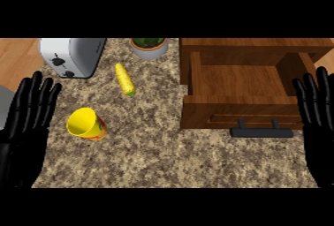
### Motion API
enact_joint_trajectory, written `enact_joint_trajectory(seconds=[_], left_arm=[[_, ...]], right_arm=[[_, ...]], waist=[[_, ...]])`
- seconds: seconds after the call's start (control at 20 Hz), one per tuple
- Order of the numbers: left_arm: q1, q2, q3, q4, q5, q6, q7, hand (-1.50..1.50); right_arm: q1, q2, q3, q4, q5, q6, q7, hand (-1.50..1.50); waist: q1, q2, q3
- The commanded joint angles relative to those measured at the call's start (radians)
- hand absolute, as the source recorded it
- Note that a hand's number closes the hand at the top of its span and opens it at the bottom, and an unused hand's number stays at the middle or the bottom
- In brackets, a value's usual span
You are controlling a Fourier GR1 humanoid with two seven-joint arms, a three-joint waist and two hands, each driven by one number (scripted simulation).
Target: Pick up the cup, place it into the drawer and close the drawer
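Both hands stood open, fingers straight and pointing up, holding nothing: the left hand (pixel 29 114) at the view's left edge, the right hand (pixel 317 110) at its right edge. The yellow cup (pixel 87 125) stood upright on the granite counter (pixel 169 154), just beside the left hand's fingers (pixel 40 95) and untouched. The wooden drawer (pixel 238 84) stood pulled open, its black handle (pixel 261 131) toward the viewer, next to the right hand. By this evidence no step was done: grasping, placing and closing all remained.
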Motion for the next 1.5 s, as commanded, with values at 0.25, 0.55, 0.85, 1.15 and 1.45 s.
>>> enact_joint_trajectory(seconds=[0.25,0.55,0.85,1.15,1.45], left_arm=[[-0.055,0.134,0.241,0.065,0.203,-0.136,-0.041,-1.5],[-0.091,0.035,0.261,0.212,0.319,-0.026,0.104,-1.5],[-0.114,0.044,0.274,0.422,0.226,-0.04,-0.061,-1.5],[-0.038,0.066,0.318,0.572,0.243,-0.12,-0.169,-1.5],[-0.101,0.108,0.368,0.814,0.196,-0.109,-0.299,-1.5]], right_arm=[[0.063,-0.006,0.018,-0.123,0.03,0.025,0.012,-1.5],[-0.072,-0.076,-0.018,0.096,-0.053,0.118,0.114,-1.5],[-0.146,-0.052,-0.021,0.149,-0.049,0.121,0.107,-1.5],[-0.184,-0.081,-0.062,0.209,-0.057,0.163,0.065,-1.5],[-0.232,-0.068,-0.047,0.192,-0.027,0.135,0.121,-1.5]], waist=[[-0.014,-0.002,-0.001],[-0.01,0.001,-0.001],[-0.013,0.001,-0.001],[-0.011,0.0,-0.001],[-0.014,0.001,-0.001]])
